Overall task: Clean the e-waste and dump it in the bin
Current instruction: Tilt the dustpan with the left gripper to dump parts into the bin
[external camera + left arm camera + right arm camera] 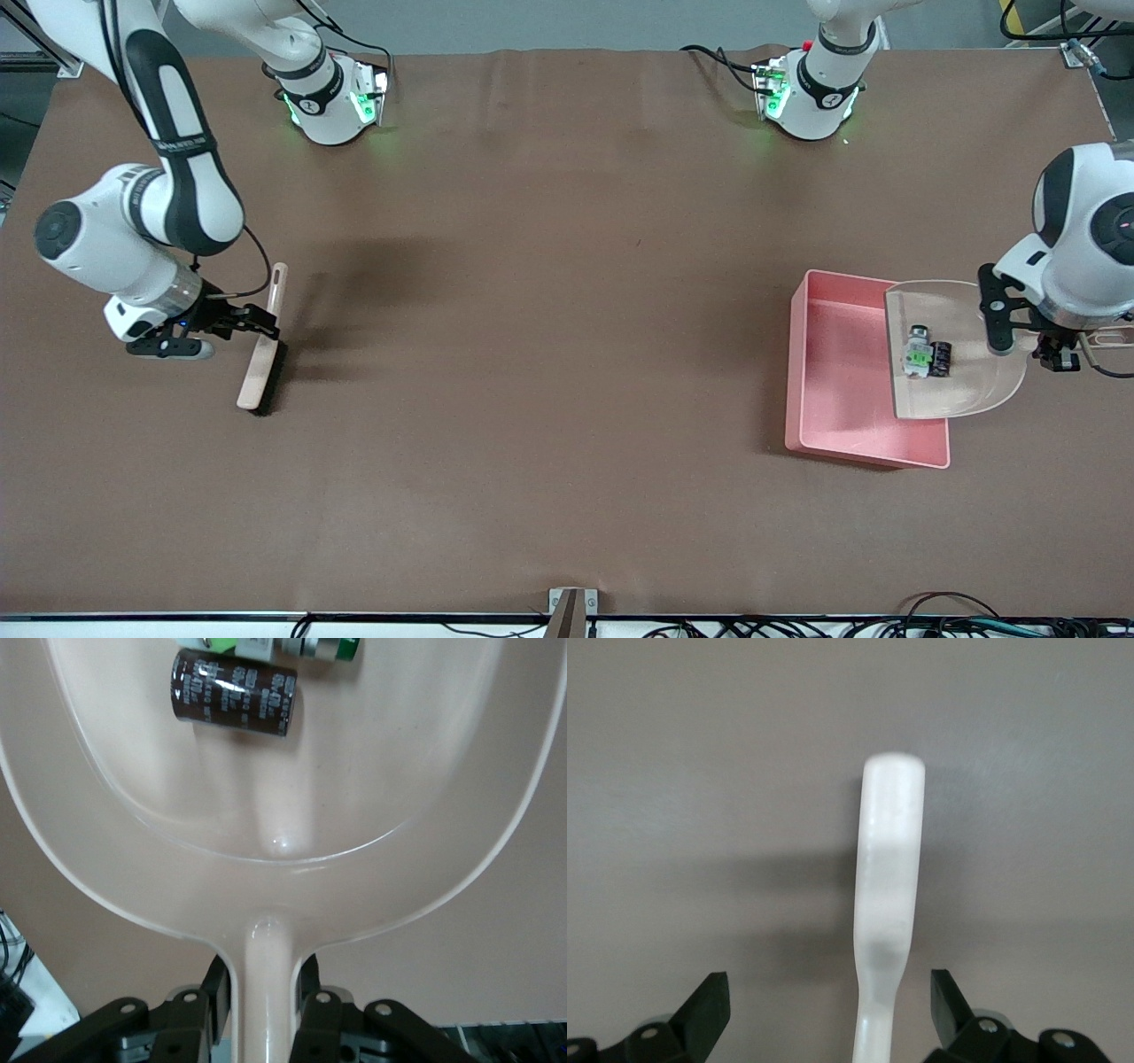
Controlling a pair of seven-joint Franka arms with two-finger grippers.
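Observation:
My left gripper (1059,348) is shut on the handle of the beige dustpan (957,372) and holds it over the pink bin's (837,390) end nearest the left arm. Both e-waste parts lie in the pan: the whitish part (918,348) and, beside it, the dark printed cylinder (941,359). In the left wrist view the fingers (215,979) clamp the dustpan (292,815) handle, with the dark cylinder (233,693) and whitish part (288,647) in the pan. My right gripper (257,321) is open above the handle of a brush (263,363) resting on the table. Its fingers (709,1001) stand clear of the handle (890,886).
The brown table cover (532,354) spreads between the brush and the bin. The two arm bases (332,102) stand along the table's edge farthest from the front camera. A small bracket (571,611) and cables sit at the nearest edge.

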